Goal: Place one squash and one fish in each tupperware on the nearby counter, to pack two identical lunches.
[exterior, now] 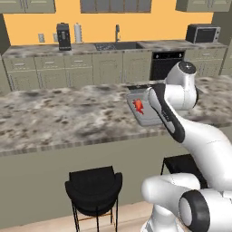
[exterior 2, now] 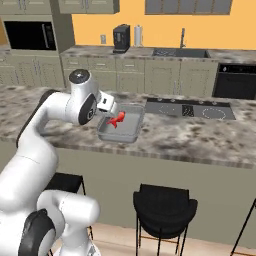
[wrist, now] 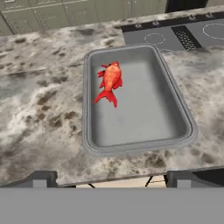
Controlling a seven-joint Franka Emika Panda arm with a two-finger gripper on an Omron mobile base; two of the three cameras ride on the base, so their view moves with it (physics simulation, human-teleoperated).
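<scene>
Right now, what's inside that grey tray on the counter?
A single red-orange fish lies inside the tupperware, toward one long side; the rest of its floor is bare. In the left base view the arm covers part of the tray.

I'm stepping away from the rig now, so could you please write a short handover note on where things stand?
Gripper: the fingers stand wide apart with nothing between them, hovering over the counter edge in front of the tupperware.
Things: one tupperware sits on the marble counter beside the cooktop. The red-orange fish lies inside it, toward one long wall.
Done: one fish is packed in this container.
Left: this container needs a squash; the second container needs its own squash and fish.
</scene>
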